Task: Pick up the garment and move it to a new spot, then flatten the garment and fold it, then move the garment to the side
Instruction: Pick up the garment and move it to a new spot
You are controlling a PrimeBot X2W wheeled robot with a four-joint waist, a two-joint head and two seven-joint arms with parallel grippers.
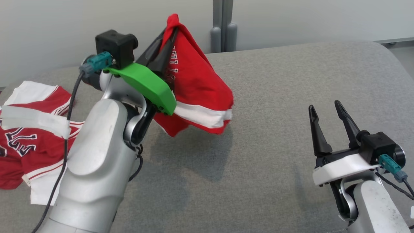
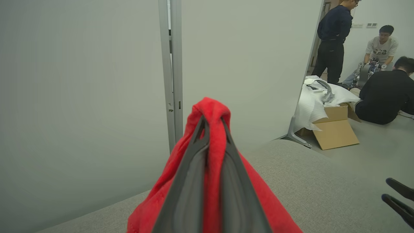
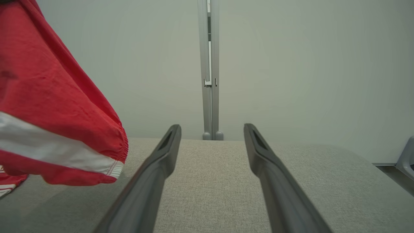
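A red garment (image 1: 197, 87) with a white stripe hangs in the air above the grey table, pinched at its top by my left gripper (image 1: 172, 28), which is shut on it. In the left wrist view the red cloth (image 2: 212, 111) wraps over the tips of the two dark fingers (image 2: 190, 174). Its lower hem (image 3: 61, 145) hangs clear of the table in the right wrist view. My right gripper (image 1: 326, 108) stands open at the lower right, fingers up, nothing between them; the same open gripper (image 3: 212, 129) appears in its own wrist view.
A second red and white jersey (image 1: 29, 129) with dark numbers lies crumpled at the table's left edge. The grey table (image 1: 275, 106) runs to a pale wall with a metal post (image 1: 222, 26). People (image 2: 385, 90) and a cardboard box (image 2: 336, 129) are beyond the table's right end.
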